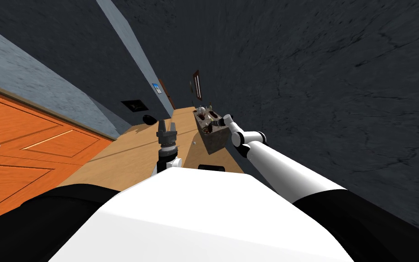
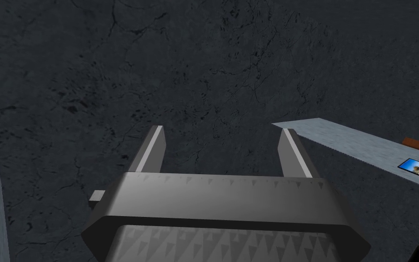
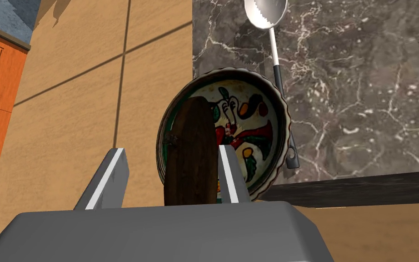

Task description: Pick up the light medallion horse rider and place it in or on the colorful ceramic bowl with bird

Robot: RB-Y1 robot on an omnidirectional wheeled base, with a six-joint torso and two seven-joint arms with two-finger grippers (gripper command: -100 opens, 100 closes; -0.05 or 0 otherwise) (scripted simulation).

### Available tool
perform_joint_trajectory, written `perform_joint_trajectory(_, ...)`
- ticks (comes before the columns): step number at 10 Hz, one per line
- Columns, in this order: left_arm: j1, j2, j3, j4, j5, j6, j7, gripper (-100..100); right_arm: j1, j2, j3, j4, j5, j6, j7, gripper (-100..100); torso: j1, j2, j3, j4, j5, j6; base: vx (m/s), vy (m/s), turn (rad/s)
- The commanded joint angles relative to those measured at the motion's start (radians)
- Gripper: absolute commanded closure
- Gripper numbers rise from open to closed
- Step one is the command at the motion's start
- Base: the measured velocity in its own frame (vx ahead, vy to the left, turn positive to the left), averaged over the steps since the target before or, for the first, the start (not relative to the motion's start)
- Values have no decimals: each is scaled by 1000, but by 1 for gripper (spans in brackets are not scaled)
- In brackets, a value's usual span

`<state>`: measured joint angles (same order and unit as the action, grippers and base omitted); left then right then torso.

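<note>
1. Wall (image 1: 317, 68): dark grey and cracked-looking. It takes up most of my head view, which is strongly rolled.
2. Floor (image 1: 131, 154): light wood planks running from the door to the table.
3. Door (image 1: 27, 154): orange and panelled, on my left.
4. Table (image 3: 363, 91): a dark, marble-look top with white veins, standing ahead on my right, close to the wall. In the head view the small things on it are too tiny for me to name.
5. Left gripper (image 1: 167, 123): it is raised in front of me over the floor, well apart from the table. Its fingers are spread wide with nothing between them.
6. Right gripper (image 3: 171, 148): it is reached out over the table's near edge and looks straight into the bowl. Its fingers are apart and not clamped.
7. Bowl (image 3: 254, 136): it sits at the table's edge beside the floor. It has a scalloped rim and a painted inside with a bird in red, green and orange on cream.
8. Medallion (image 3: 190, 154): a dark brown oval standing on edge between my right fingers, in front of the bowl's inside. It lies against one finger, with a clear gap to the other. I cannot tell whether it rests in the bowl.
9. Spoon (image 3: 274, 54): a white head on a dark handle, lying on the table just beside the bowl, with the handle running along the rim.
</note>
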<state>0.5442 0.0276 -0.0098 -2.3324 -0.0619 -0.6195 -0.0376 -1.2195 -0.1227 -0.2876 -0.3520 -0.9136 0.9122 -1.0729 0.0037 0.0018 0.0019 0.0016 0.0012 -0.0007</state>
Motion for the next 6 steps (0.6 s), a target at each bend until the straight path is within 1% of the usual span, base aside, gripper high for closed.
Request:
perform_joint_trajectory(1, 0, 0, 0, 0, 0, 0, 0, 0, 0, 0, 0, 0, 0, 0, 0, -100, 0, 0, 0, 0, 0, 0, 0, 0, 0)
perform_joint_trajectory(4, 0, 0, 0, 0, 0, 0, 0, 0, 0, 0, 0, 0, 0, 0, 0, -100, -1, 0, 0, 0, 0, 0, 0, 0, 0)
perform_joint_trajectory(5, 0, 0, 0, 0, 0, 0, 0, 0, 0, 0, 0, 0, 0, 0, 0, 0, -1, 0, 0, 0, 0, 0, 0, 0, 0)
perform_joint_trajectory(6, 0, 0, 0, 0, 0, 0, 0, 0, -10, 12, -32, -11, 50, -7, -35, -100, -1, 0, 0, 0, 0, 0, 0, -61, 159)
